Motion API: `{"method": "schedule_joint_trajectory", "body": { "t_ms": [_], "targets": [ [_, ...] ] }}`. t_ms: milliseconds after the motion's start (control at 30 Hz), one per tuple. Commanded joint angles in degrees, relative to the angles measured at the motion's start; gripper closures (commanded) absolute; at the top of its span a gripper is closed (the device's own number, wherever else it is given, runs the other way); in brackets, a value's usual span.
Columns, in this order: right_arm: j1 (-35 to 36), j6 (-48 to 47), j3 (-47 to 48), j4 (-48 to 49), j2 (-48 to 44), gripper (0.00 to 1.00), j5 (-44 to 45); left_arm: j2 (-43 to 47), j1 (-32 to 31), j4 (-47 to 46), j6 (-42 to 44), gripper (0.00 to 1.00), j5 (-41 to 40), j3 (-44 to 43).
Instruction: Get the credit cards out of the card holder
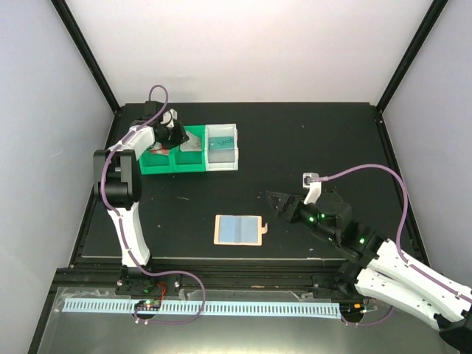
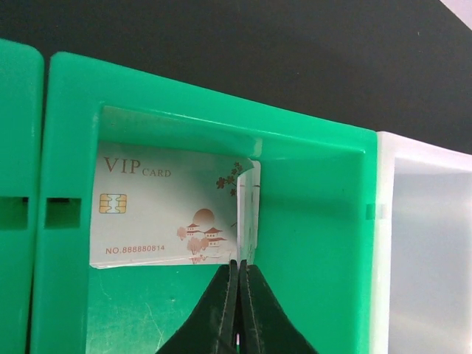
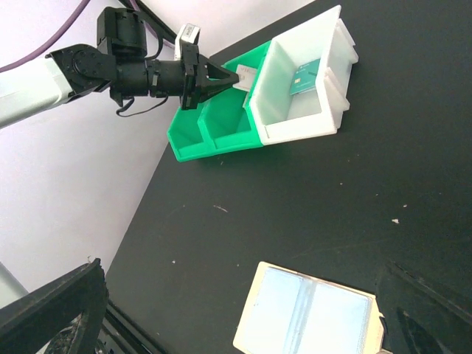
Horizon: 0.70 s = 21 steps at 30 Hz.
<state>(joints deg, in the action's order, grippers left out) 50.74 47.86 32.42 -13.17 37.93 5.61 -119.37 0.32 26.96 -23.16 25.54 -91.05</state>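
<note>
Left hand [image 2: 238, 269]: fingers pressed together. A thin pale card [image 2: 248, 210] bends up edge-on right at the tips, so it looks pinched, though actual contact is hard to confirm. The hand hangs over the right compartment of the green bin [image 2: 66, 147], at the far left of the bench [image 1: 332, 147]. The pinched card is a white VIP card [image 2: 158, 214], face-up inside that compartment. The next green compartment to the left shows a red sliver [image 1: 153, 151], probably another card, but it is too small to be sure. The white bin [image 1: 223, 165] touches the green one on its right and holds a teal card [image 3: 304, 77].

Right hand [image 1: 282, 206]: fingers spread wide, holding nothing, raised over the bench near the card holder [image 1: 240, 230] on its right side.

The card holder lies open flat near the middle front of the bench, well apart from the bins. Its blue-grey pockets face up with no card showing in them.

Progress: late stage. The holder looks emptied and the cards are at or in the bins. What is likely left is to drop the pinched card into the green compartment and pull the left arm back. Whether a card stays hidden deep in a pocket cannot be told.
</note>
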Motion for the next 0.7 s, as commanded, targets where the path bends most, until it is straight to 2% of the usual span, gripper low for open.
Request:
{"method": "schedule_joint_trajectory", "body": {
  "t_ms": [0, 333, 667],
  "targets": [
    [0.1, -0.6, 1.7, 0.1, -0.1, 0.00, 1.8, -1.2, 0.2, -0.6, 0.5, 0.96, 0.3, -3.1],
    [0.1, -0.4, 1.3, -0.3, -0.8, 0.00, 2.2, -1.7, 0.3, 1.3, 0.8, 0.82, -0.5, -5.6],
    [0.1, -0.2, 1.6, -1.8, -1.3, 0.00, 1.5, -0.8, 0.5, 7.2, -0.3, 0.57, -0.7, -11.0]
  ]
}}
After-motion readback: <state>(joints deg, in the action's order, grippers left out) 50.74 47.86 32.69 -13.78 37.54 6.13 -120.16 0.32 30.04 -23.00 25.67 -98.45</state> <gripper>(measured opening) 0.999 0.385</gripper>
